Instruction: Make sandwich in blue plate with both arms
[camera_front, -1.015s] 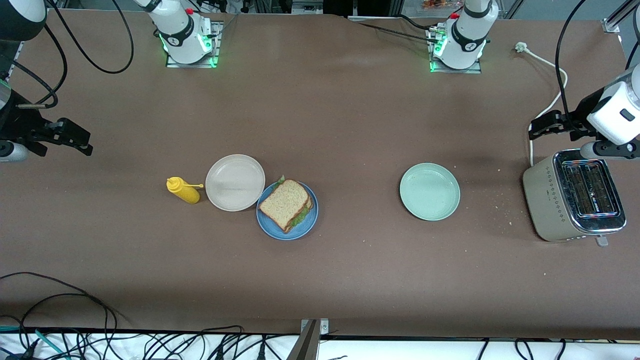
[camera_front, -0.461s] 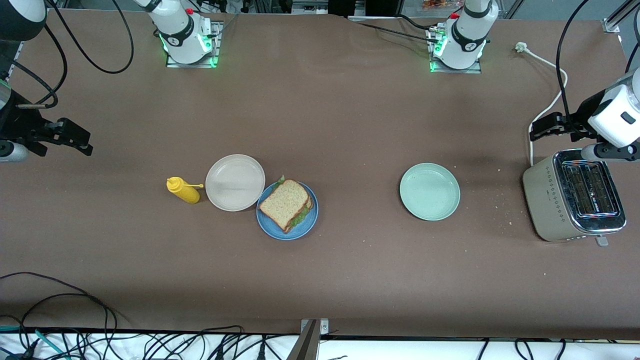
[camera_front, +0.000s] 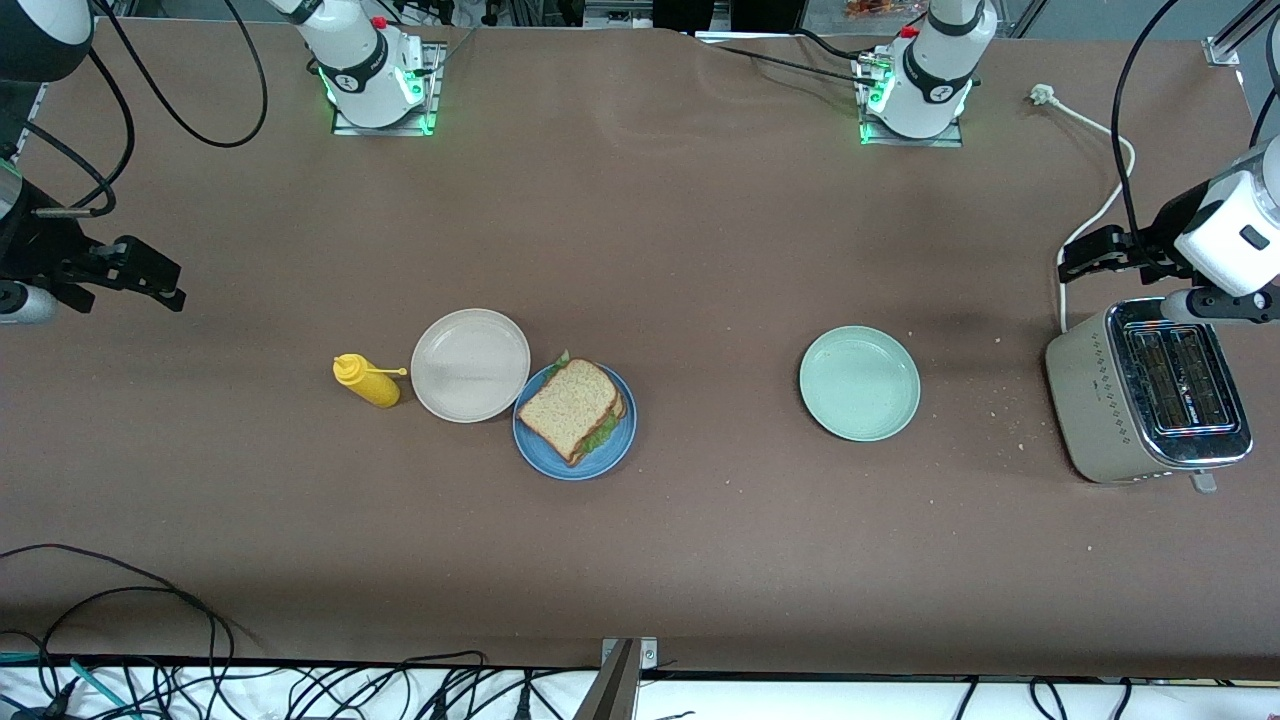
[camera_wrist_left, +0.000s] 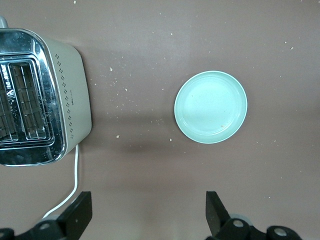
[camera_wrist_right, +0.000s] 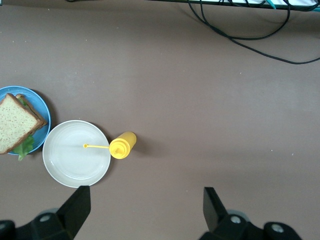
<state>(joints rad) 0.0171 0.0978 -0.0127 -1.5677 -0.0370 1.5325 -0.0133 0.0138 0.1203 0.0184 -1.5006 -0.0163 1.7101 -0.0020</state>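
The sandwich (camera_front: 572, 408), two brown bread slices with green lettuce showing at the edge, lies on the blue plate (camera_front: 612, 455) in the middle of the table. The right wrist view also shows the sandwich (camera_wrist_right: 17, 122) and the blue plate (camera_wrist_right: 37, 102). My right gripper (camera_front: 150, 275) hangs open and empty over the right arm's end of the table, well away from the plate. In its own view the right gripper (camera_wrist_right: 146, 197) has only bare table between its fingers. My left gripper (camera_front: 1085, 258) is open and empty above the table beside the toaster. The left gripper (camera_wrist_left: 147, 202) also frames bare table.
A beige plate (camera_front: 470, 365) touches the blue plate, with a yellow squeeze bottle (camera_front: 367, 381) lying beside it. A mint-green plate (camera_front: 859, 383) sits toward the left arm's end, and a toaster (camera_front: 1150, 390) with its white cord (camera_front: 1105, 205) stands at that end. Crumbs lie near it.
The left arm's hand has held still beside the toaster. The sandwich, the plates and the right arm have not moved.
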